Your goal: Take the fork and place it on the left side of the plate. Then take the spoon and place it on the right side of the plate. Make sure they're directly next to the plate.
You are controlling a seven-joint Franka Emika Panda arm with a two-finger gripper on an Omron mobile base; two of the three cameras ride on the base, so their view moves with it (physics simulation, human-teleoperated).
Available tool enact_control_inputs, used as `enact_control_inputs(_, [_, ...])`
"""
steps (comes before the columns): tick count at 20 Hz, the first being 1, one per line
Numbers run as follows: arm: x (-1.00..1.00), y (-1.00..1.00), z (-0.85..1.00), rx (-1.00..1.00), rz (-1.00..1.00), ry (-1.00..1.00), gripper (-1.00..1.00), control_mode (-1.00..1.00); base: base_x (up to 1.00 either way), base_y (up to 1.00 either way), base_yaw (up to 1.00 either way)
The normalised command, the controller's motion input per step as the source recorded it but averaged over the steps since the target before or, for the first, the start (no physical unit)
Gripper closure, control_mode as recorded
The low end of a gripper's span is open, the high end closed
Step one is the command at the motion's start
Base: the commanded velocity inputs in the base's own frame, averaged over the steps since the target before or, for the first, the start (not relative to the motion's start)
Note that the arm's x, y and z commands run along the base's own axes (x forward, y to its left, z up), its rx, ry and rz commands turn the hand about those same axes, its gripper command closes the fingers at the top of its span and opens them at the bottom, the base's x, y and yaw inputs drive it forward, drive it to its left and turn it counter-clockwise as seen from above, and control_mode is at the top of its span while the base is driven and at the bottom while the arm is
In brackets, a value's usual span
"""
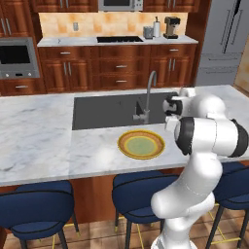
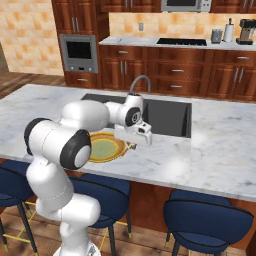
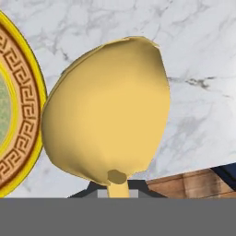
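The yellow spoon looms large in the hand view, its round bowl facing the camera and its short handle running down between the fingertips. My gripper is shut on that handle. It hangs low over the marble counter beside the right rim of the yellow-orange plate, whose patterned rim runs along the left edge of the hand view. From the right base view the hand hovers at the edge of the plate. The fork is hidden or too small to make out.
A dark sink with a curved faucet lies just behind the plate. The counter's front edge is close to the spoon, with blue stools below it. My own forearm blocks the counter right of the plate.
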Motion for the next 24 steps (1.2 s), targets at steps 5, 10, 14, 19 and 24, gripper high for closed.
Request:
enact_control_inputs(5, [0.45,0.00,-0.41,-0.03,0.05,-0.02,1.00,-1.00,0.00,0.00,0.00])
enact_control_inputs(10, [0.43,0.00,-0.35,0.00,0.04,-0.01,1.00,-1.00,0.00,0.00,0.00])
enact_control_inputs(14, [0.35,0.00,-0.32,0.00,0.05,-0.02,1.00,-1.00,0.00,0.00,0.00])
enact_control_inputs(19, [0.11,-0.11,-0.26,0.00,0.06,-0.03,1.00,-1.00,0.00,0.00,0.00])
enact_control_inputs(24, [0.03,-0.05,-0.29,0.00,0.07,-0.03,1.00,-1.00,0.00,0.00,0.00])
